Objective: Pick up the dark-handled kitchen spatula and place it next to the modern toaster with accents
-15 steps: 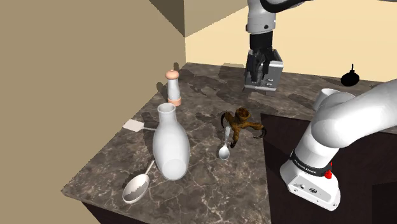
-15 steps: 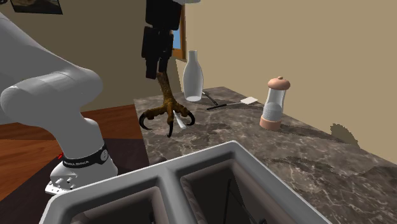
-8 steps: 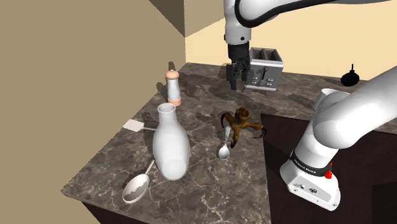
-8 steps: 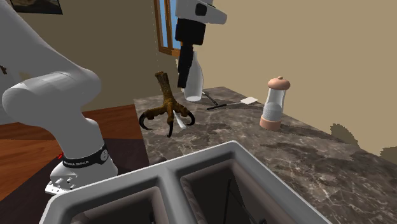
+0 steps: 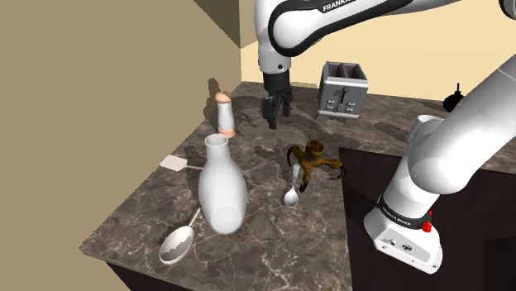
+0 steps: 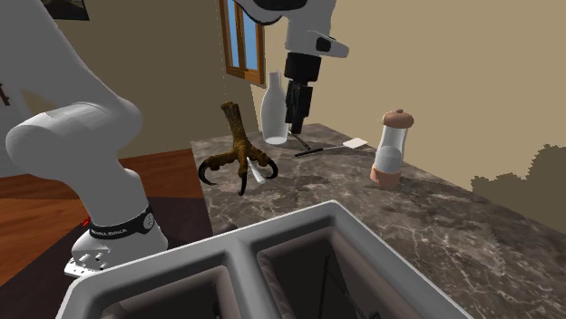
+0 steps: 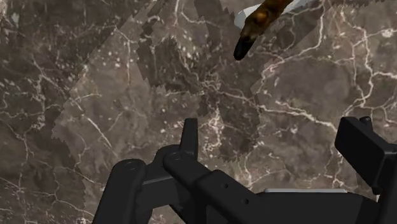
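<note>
The dark-handled spatula with a pale flat head [image 5: 177,163] [image 6: 328,147] lies flat on the brown veined marble counter [image 5: 273,240], near its edge at the shoulder view's left. Its handle seems to run in behind the tall white bottle-shaped vase [image 5: 221,188] [image 6: 275,113], though that stretch is thin and hard to follow. The grey two-slot toaster [image 5: 341,89] [image 6: 304,225] stands at the far end of the counter, well apart from the spatula.

The all-black gripper [image 5: 271,121] [image 6: 294,129] [image 7: 273,137] hangs above the marble between the toaster and the clear grinder with a peach-coloured cap [image 5: 225,114] [image 6: 391,148], pointing down. In the wrist view its fingers stand apart with bare counter between them, clasping nothing.

A brown bird-claw ornament [image 5: 312,163] [image 6: 238,156] [image 7: 253,28] stands mid-counter, just beside a small silver spoon [image 5: 291,195]. A larger silver spoon [image 5: 178,242] lies by the vase's base.
</note>
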### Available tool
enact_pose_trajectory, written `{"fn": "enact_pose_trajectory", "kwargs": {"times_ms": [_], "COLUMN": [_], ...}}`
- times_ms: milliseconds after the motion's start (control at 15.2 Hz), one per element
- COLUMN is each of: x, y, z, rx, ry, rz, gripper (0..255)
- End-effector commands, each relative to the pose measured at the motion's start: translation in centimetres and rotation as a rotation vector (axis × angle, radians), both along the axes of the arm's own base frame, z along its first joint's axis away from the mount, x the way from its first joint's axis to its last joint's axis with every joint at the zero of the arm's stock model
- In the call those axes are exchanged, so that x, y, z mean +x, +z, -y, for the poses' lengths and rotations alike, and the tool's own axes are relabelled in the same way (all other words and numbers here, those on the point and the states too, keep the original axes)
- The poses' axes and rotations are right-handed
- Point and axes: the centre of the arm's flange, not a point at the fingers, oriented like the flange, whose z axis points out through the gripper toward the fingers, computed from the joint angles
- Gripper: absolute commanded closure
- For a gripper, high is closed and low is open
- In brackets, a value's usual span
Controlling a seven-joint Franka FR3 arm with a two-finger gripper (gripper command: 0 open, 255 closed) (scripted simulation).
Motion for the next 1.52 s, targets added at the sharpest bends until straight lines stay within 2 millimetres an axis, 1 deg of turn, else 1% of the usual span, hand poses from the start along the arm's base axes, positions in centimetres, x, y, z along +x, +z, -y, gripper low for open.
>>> {"fn": "enact_pose_trajectory", "kwargs": {"times_ms": [0,660,1254,1320,1452], "x": [1.6,8.1,12.8,12.8,12.8], "y": [-0.9,-5.3,-8.9,-8.9,-10.0], "z": [-1.9,-12.0,-21.8,-22.0,-22.0], "rx": [0.006,0.028,0.049,0.049,0.049], "ry": [0.029,0.169,0.295,0.298,0.298], "rz": [0.008,0.043,0.074,0.075,0.075], "gripper": [0,0,0,0,0]}}
